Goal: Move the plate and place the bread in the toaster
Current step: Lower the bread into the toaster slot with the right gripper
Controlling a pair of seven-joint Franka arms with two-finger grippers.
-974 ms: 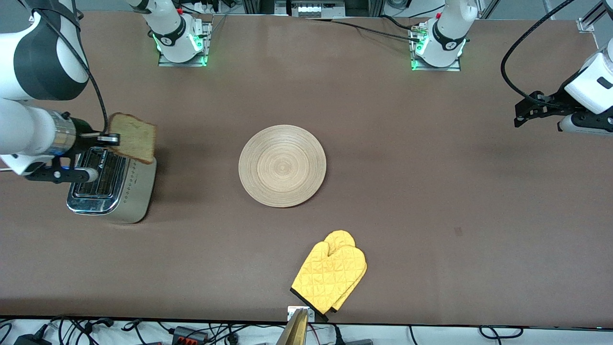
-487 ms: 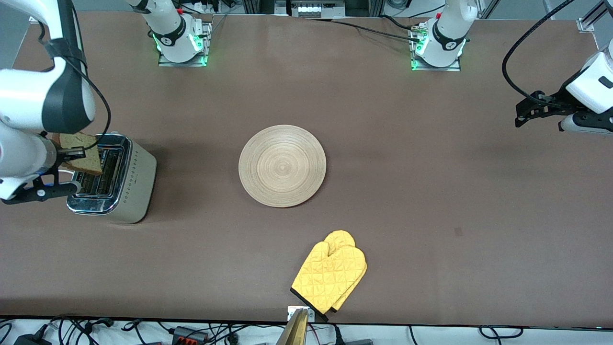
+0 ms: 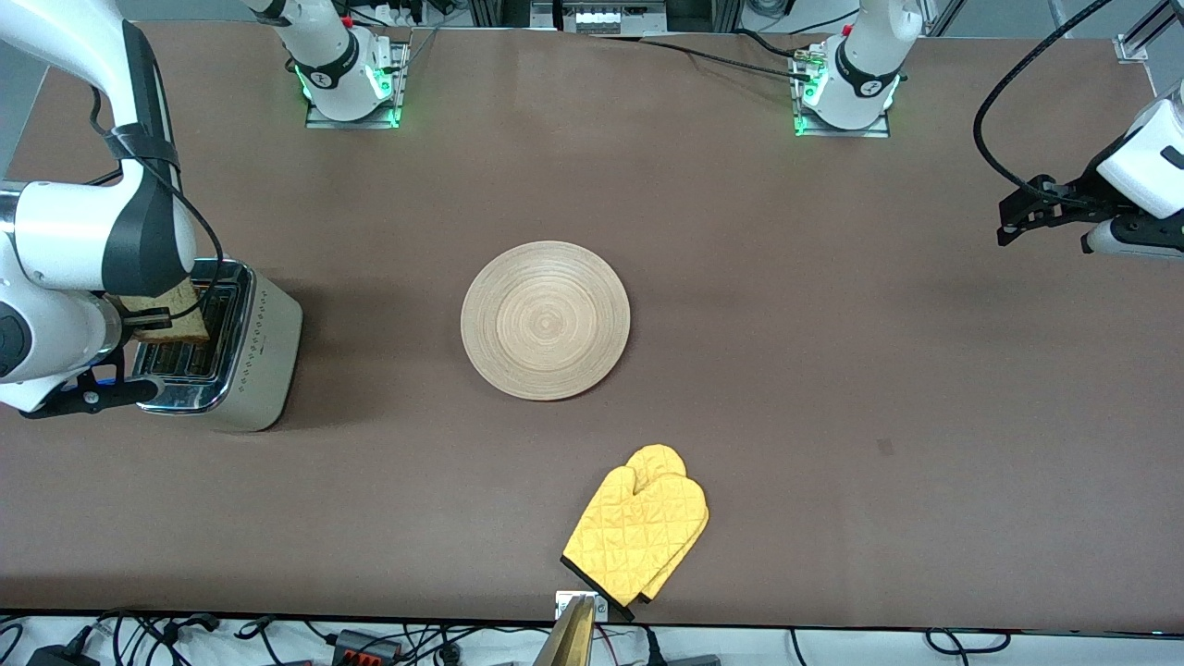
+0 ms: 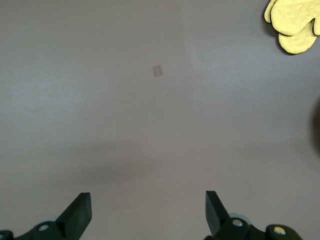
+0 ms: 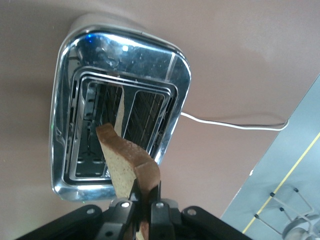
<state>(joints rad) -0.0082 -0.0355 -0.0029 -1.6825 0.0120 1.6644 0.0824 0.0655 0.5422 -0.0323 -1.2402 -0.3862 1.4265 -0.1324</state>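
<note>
Front view: brown table [image 3: 786, 370] (cables [image 3: 277, 638] along edge)

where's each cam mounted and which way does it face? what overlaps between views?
Front: high across the table, facing both bases; shows plate, both arms.
Left wrist: looks down past the open left hand at bare table and mitt.
Right wrist: looks down past the right hand, shut on bread, over toaster.
Shared: mitt in front and left wrist; toaster, bread in front and right wrist.

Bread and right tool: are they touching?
Touching. The right wrist view shows the right tool with its fingers pinched on the crust edge of the bread, holding the slice over the toaster slots.
</note>
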